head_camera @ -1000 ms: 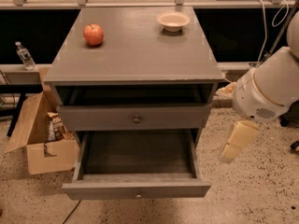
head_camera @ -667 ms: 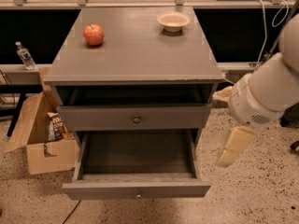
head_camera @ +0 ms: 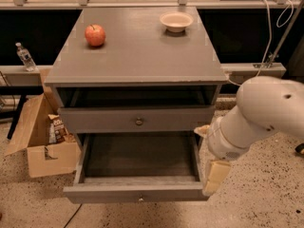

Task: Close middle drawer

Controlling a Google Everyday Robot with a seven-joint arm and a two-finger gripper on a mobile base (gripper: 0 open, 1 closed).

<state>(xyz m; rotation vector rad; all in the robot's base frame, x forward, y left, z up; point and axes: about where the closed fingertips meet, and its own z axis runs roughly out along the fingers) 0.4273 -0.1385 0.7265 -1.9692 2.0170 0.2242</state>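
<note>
The middle drawer (head_camera: 109, 193) is grey with a tiny pale knob (head_camera: 140, 199) and stands pulled far out at the bottom of the grey cabinet (head_camera: 137, 56); its inside looks empty. My gripper (head_camera: 215, 177) hangs at the drawer's right front corner, on the end of the white arm (head_camera: 259, 113), right at the front panel's right end. Above, the drawer with the bigger dark knob (head_camera: 139, 121) is slightly out, with a dark gap over it.
A red apple (head_camera: 95, 34) and a small white bowl (head_camera: 176, 21) sit on the cabinet top. An open cardboard box (head_camera: 42, 137) stands on the floor at the left, with a water bottle (head_camera: 23, 56) behind it. Speckled floor lies to the right.
My arm and gripper have moved down and left, from beside the cabinet to the right front corner of the pulled-out drawer. The drawer has not visibly moved.
</note>
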